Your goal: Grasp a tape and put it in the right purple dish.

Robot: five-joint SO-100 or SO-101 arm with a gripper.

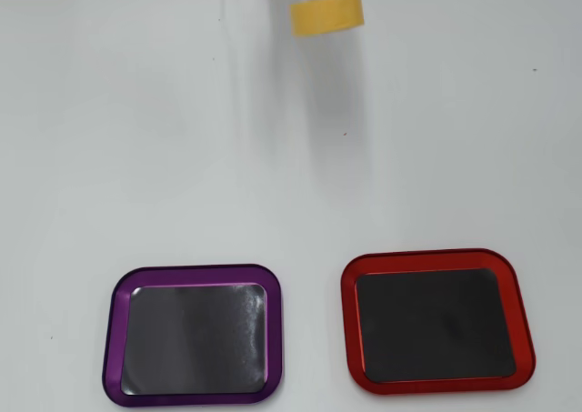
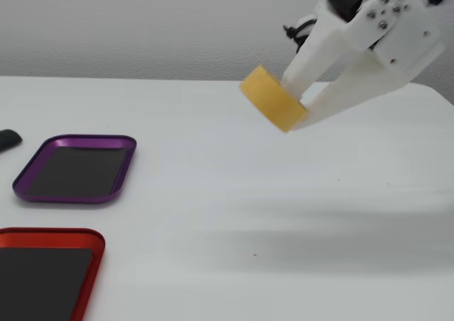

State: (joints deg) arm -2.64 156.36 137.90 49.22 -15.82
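In the fixed view the white plastic two-finger gripper (image 2: 294, 107) reaches in from the upper right of the frame, its fingers (image 2: 316, 62) clamped on the small roll of yellow-orange tape (image 2: 272, 98). The roll is held in the air above the white table (image 2: 284, 215), tilted, a little right of centre in the upper half of the frame, with a soft shadow lying across the table surface in the lower part of the frame.

In the overhead view the tape (image 1: 327, 14) shows at the top edge, slightly right of centre, as a blurred yellow band; the white finger above it is washed out against the table (image 1: 136, 139), so its outline is hard to make out there.

The shallow rounded-square dish with the glossy purple rim and dark inner surface (image 1: 111, 339) sits in the lower left of the overhead view, with a same-shaped red-rimmed tray (image 1: 522, 321) beside it in the lower right, the two apart from each other. Both are well away from the tape. In the fixed view the purple dish (image 2: 124, 171) lies at the left, the red tray (image 2: 89, 278) in the lower-left corner, and part of a small dark object (image 2: 8, 139) shows at the left edge.
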